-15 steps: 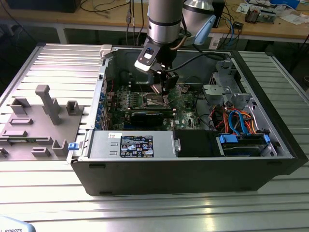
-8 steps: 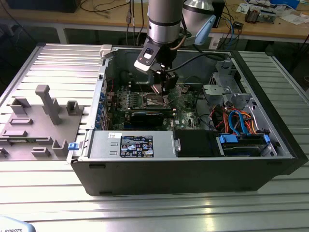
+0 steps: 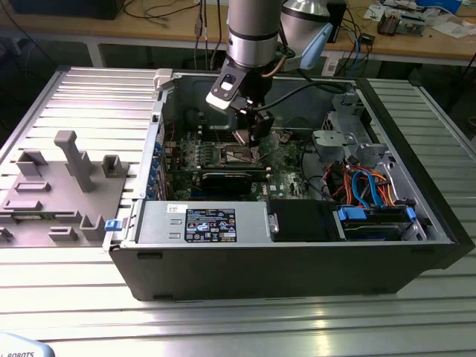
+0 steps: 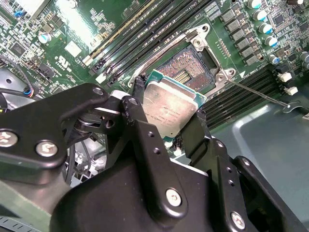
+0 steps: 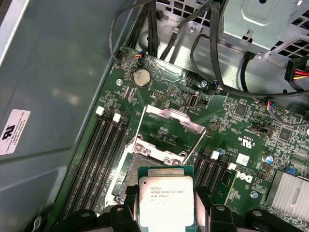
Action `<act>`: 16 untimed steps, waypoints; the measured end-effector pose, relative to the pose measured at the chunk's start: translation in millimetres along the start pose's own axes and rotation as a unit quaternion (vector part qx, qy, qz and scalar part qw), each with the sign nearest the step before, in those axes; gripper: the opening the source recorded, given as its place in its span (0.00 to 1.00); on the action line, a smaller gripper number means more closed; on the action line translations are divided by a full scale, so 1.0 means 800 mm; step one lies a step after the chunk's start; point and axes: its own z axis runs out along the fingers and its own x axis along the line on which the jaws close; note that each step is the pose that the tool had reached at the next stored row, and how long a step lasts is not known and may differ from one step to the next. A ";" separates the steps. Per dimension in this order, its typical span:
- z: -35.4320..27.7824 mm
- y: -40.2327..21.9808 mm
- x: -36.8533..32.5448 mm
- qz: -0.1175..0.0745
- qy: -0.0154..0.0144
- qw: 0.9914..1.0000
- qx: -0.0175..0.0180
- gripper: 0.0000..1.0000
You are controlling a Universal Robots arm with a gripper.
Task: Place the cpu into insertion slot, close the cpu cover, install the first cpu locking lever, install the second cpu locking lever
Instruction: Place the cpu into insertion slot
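- The cpu (image 4: 171, 108), a flat square chip with a matte silver-grey lid, is pinched by its edges in the black gripper (image 4: 169, 116) in the second wrist view. It hangs tilted just above the insertion slot (image 4: 190, 65), whose pin field lies bare.
- In the first wrist view, the cpu cover (image 5: 170, 118), a thin silvery frame, stands raised. The wire locking levers (image 5: 195, 142) are unlatched, so all four steps remain.
- In the exterior view, the arm reaches down into the open computer case (image 3: 297, 260).

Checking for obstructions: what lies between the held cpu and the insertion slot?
Nothing shows between them: in the second wrist view the cpu, held in the gripper, hovers partly over the insertion slot, its contacts exposed.
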 end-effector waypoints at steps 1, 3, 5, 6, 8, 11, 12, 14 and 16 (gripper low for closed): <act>0.0000 0.0000 0.0000 0.001 0.000 1.000 0.000 0.55; 0.0001 0.0000 0.0000 0.002 0.000 1.000 0.000 0.55; 0.0002 0.0000 0.0000 0.004 0.000 1.000 0.000 0.55; 0.0002 0.0000 0.0000 0.005 0.000 1.000 0.000 0.55; 0.0003 0.0000 0.0000 0.007 0.000 1.000 0.000 0.55; 0.0005 0.0000 0.0000 0.009 -0.001 1.000 0.000 0.55; 0.0005 0.0000 0.0000 0.009 -0.001 1.000 0.000 0.55; 0.0006 0.0000 0.0000 0.011 -0.001 1.000 0.000 0.55; 0.0007 0.0000 0.0000 0.013 -0.001 1.000 0.000 0.55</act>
